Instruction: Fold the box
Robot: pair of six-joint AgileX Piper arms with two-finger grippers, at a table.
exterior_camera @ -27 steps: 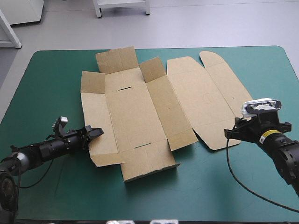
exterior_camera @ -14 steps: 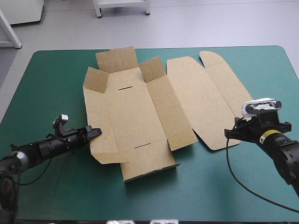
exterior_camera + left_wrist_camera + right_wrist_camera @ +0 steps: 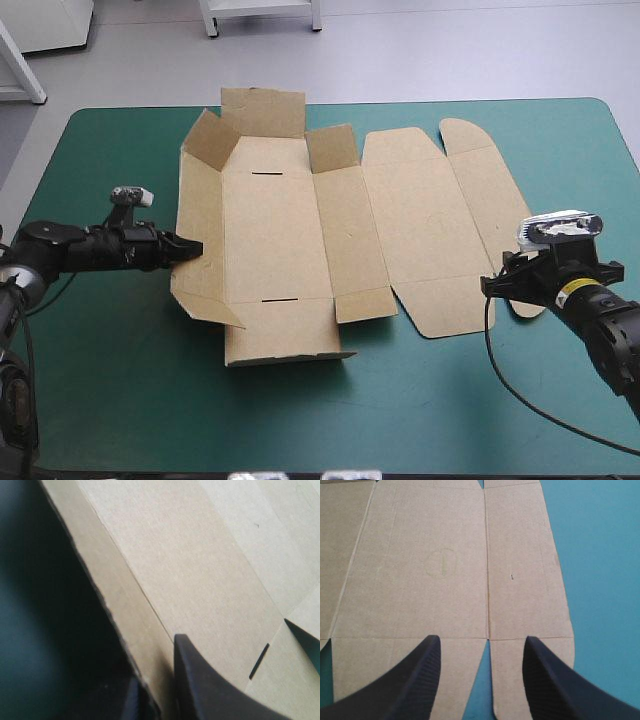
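Now the brown box (image 3: 280, 240) lies open in the middle of the teal-green table (image 3: 120, 400), and it is no longer fully flat. Just before, its left wall (image 3: 200, 225) lay almost level with the base. In the high view that wall now leans up and slightly outward, and its near corner flap (image 3: 205, 305) juts toward the table's front edge. Its far corner flap has tilted up with it. The whole sheet has also turned slightly, so its long creases run more squarely toward the far edge.

The left end effector (image 3: 190, 247) did this. It has risen and swung farther from the robot. The left wrist view shows its black fingers all but closed on the raised wall, with the board's edge pinched between them (image 3: 160, 680).

The right end effector (image 3: 495, 287) has not moved. It hangs over the near right corner of the lid (image 3: 420, 230), which is still flat. Its fingers stand partly open (image 3: 482, 640), and they do not touch the board.

I judge this to be the first wall going up, with the other walls and the tucking still to do. The wall is held only at its edge and will probably fall back if released before it is creased upright. The box slid during the lift, so pressing the lid down with the right arm would likely steady it.
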